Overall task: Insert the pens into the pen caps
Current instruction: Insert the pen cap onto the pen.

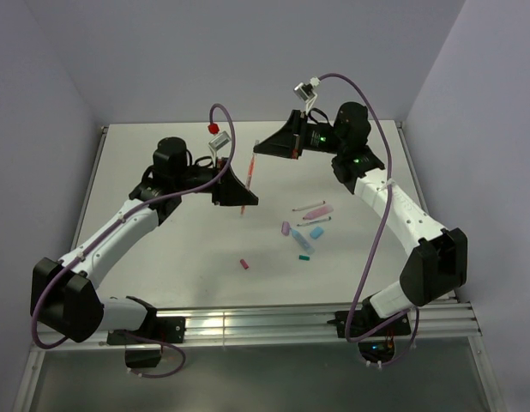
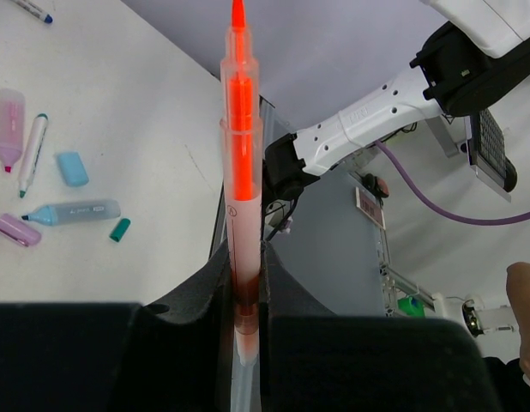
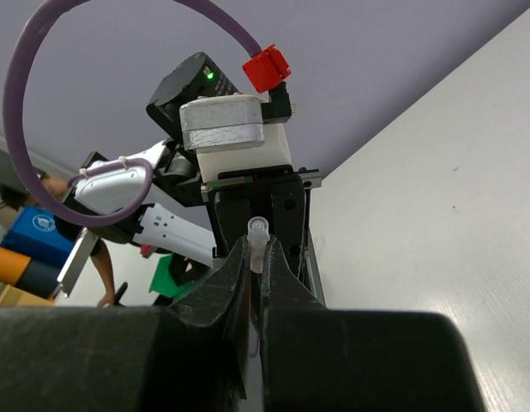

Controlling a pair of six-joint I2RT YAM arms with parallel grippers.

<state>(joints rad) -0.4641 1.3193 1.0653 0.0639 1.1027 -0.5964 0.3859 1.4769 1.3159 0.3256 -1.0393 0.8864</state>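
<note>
Left gripper (image 1: 238,192) clamps an orange-red pen (image 1: 249,176) by its lower barrel, jaws narrowed onto it, above the white table (image 1: 162,257). Seen from overhead, the pen's long axis runs near to far, leaning slightly right. Its orange tip points away from the fingers toward the far wall, ending just beside the right gripper (image 1: 263,150). That gripper is closed on a pale cap (image 3: 259,233), whose end peeks out between the fingertips and faces the right wrist camera. Left arm (image 1: 119,227) rises from its base with the wrist turned rightward. Right arm (image 1: 402,206) runs up the right side and folds back leftward, so the two tools meet tip to tip. On the table nearby lie a pink pen (image 1: 316,209), lilac cap (image 1: 285,228), light blue cap (image 1: 316,232), grey pen (image 1: 303,243) and teal cap (image 1: 304,257). A red cap (image 1: 244,264) lies apart, nearer the bases.
</note>
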